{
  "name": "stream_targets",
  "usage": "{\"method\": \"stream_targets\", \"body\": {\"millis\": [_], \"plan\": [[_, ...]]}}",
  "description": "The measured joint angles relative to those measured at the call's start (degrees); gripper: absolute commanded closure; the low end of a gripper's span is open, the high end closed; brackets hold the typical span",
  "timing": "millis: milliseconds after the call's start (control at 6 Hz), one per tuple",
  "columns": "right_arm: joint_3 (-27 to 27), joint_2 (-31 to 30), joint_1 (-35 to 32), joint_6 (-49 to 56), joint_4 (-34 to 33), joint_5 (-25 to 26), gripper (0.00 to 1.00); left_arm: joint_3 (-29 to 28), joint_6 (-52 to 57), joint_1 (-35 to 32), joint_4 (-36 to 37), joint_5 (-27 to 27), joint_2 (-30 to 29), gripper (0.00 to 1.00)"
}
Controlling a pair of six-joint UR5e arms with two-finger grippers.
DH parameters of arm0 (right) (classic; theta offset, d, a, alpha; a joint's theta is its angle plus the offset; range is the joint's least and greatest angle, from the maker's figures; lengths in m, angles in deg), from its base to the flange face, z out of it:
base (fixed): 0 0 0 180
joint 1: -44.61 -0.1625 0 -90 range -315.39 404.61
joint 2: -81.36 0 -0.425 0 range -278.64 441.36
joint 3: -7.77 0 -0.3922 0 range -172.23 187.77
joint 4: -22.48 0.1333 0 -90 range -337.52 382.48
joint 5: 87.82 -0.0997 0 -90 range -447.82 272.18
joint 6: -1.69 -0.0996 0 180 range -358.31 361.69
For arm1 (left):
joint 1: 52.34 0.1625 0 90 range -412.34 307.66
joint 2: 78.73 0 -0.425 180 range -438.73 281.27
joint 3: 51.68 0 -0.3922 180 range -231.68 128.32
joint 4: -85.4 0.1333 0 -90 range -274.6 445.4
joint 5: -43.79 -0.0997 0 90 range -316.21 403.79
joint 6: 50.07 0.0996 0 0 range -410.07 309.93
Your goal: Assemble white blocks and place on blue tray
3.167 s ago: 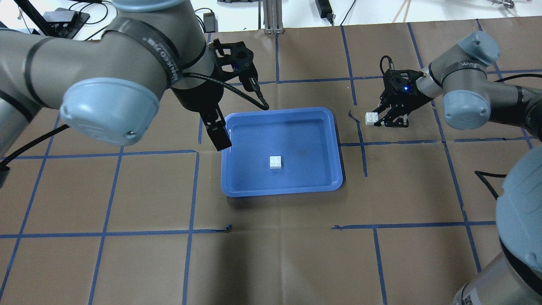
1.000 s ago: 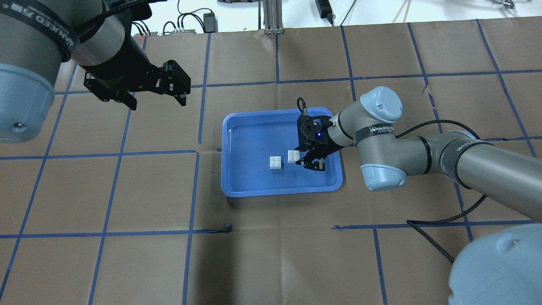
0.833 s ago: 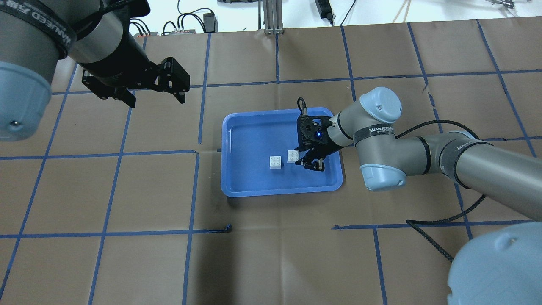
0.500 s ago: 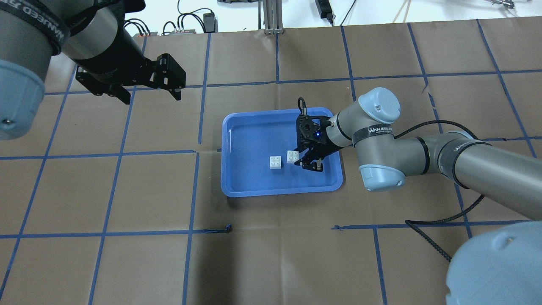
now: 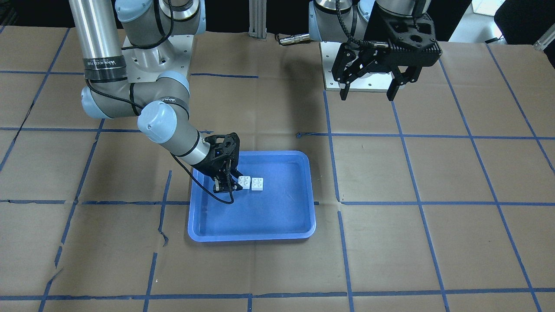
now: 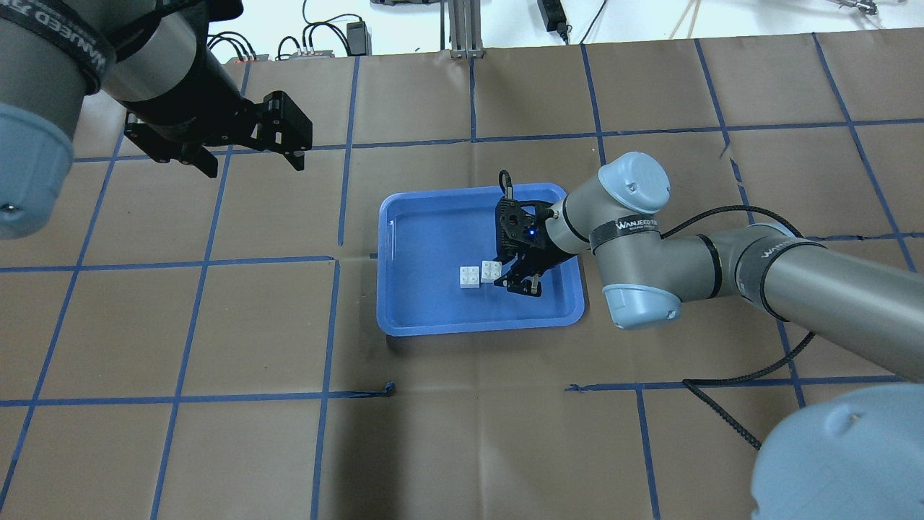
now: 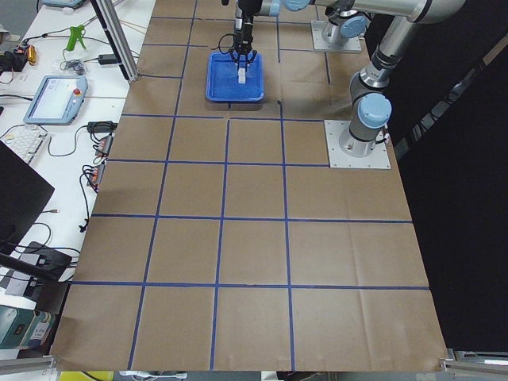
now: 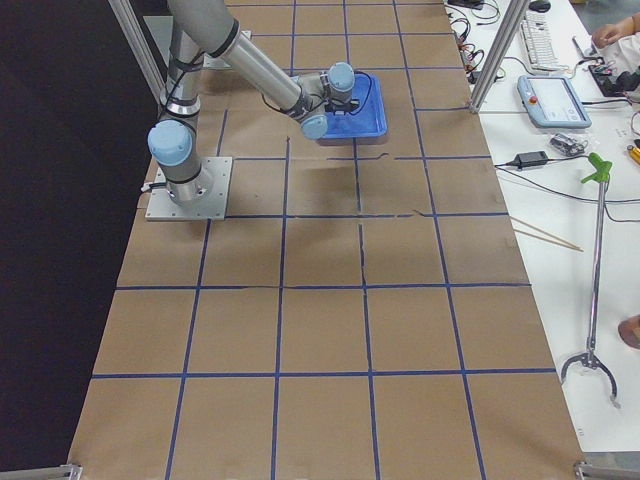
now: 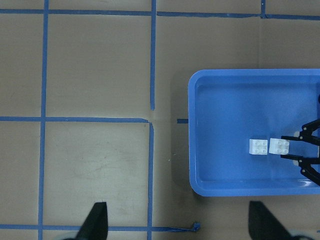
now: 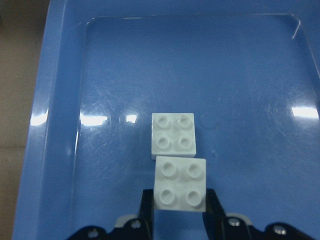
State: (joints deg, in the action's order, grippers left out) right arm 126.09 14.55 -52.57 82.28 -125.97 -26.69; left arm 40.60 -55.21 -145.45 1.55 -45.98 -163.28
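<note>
The blue tray [image 6: 433,231] lies mid-table; it also shows in the front view [image 5: 282,212]. One white block [image 6: 470,276] lies studs up on its floor. My right gripper [image 6: 498,273] is shut on the second white block [image 6: 491,271], held studs up just beside the first. In the right wrist view the held block [image 10: 180,184] sits between the fingers, its edge right against the lying block [image 10: 174,135]. My left gripper [image 6: 253,165] is open and empty, high over the table left of the tray. The left wrist view shows both blocks [image 9: 259,146] in the tray [image 9: 225,165].
Brown paper with blue tape lines [image 6: 332,325] covers the table. Cables and power bricks [image 6: 357,32] lie beyond the far edge. A black cable [image 6: 722,375] trails from my right arm over the table. Both arm bases [image 5: 368,73] stand at the robot side.
My right gripper carried its white block from right of the tray into it, up beside the lying block. My left gripper drew back from the tray's left rim to the far left.
</note>
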Motion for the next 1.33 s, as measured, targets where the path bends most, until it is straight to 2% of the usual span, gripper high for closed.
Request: {"method": "stream_targets", "body": {"millis": [1333], "plan": [[-0.98, 0.09, -1.19, -0.72, 0.5, 2.47, 0.74, 0.0, -0.13, 0.29, -0.03, 0.03, 0.08, 0.01]]}}
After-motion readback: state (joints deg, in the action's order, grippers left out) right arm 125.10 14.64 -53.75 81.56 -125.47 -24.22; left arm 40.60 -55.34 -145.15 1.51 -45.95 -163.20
